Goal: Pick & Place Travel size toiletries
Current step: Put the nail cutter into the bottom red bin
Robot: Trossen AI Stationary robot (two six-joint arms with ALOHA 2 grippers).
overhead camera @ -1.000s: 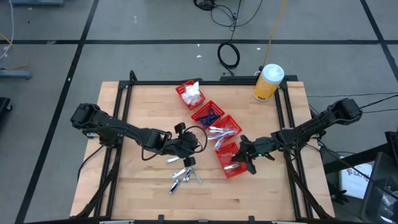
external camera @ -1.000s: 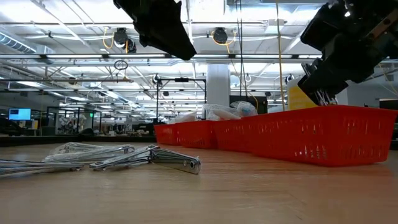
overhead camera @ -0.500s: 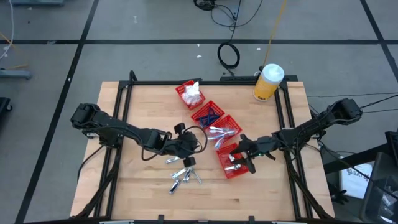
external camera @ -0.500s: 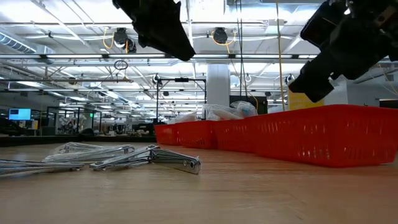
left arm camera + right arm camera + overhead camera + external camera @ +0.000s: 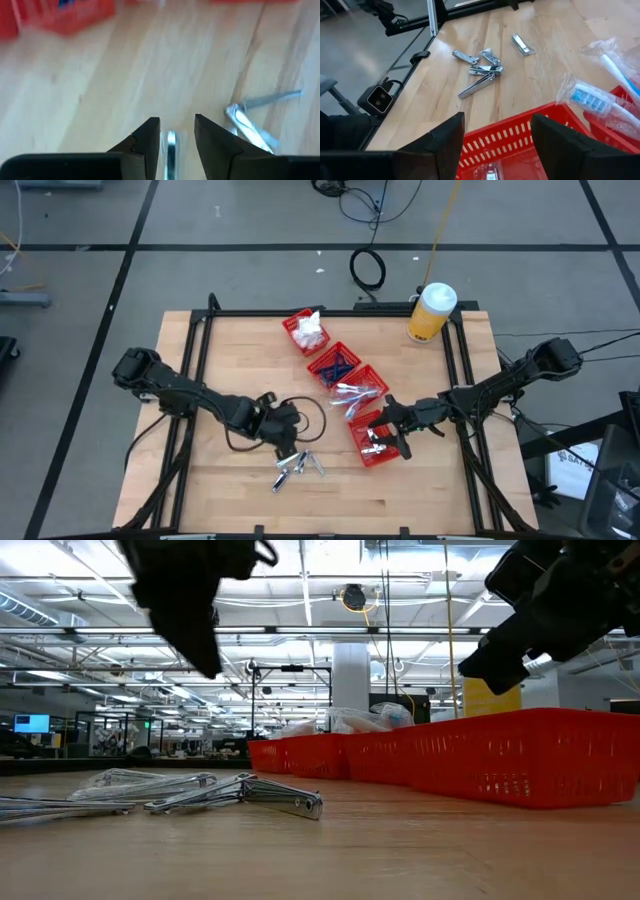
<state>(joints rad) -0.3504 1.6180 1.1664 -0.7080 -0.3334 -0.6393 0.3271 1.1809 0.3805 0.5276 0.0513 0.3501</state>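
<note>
Desk (image 5: 230,350) carries diagonal row of four red bins (image 5: 340,365), used here as landmark. Yellow bottle (image 5: 431,312) beyond row, at far right desk edge. Right hand (image 5: 390,430) over nearest bin (image 5: 372,442), fingers spread wide, nothing held; silvery piece (image 5: 490,175) lies in that bin below it. Left hand (image 5: 290,442) left of nearest bin, low over loose nail clippers (image 5: 298,466), fingers partly apart, seemingly empty. Clear-wrapped toothbrushes (image 5: 600,102) fill next bin.

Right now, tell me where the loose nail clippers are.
In the high view the nail clippers lie on the bare table near its front edge, just left of the nearest red bin, under the left gripper.
</note>
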